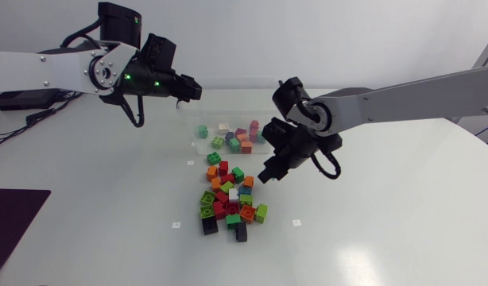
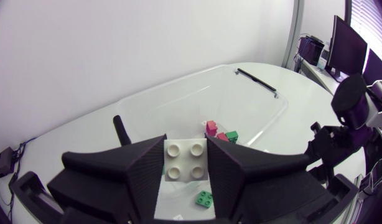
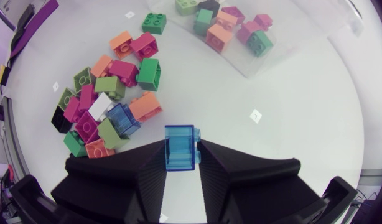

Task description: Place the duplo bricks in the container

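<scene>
Pile [image 1: 228, 199] near container [image 2: 178, 83], left gripper [image 2: 186, 148]: white brick [image 2: 185, 162], right gripper [image 3: 181, 147]: blue brick [image 3: 180, 140]

Clear plastic container [image 2: 256, 102], glossy plastic bricks [image 3: 110, 88]

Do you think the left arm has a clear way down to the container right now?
Probably yes: the left tool, shut on the white brick, hangs above the open container, nothing between them.

Overhead and two wrist views, container [image 1: 214, 111] shared.
</scene>
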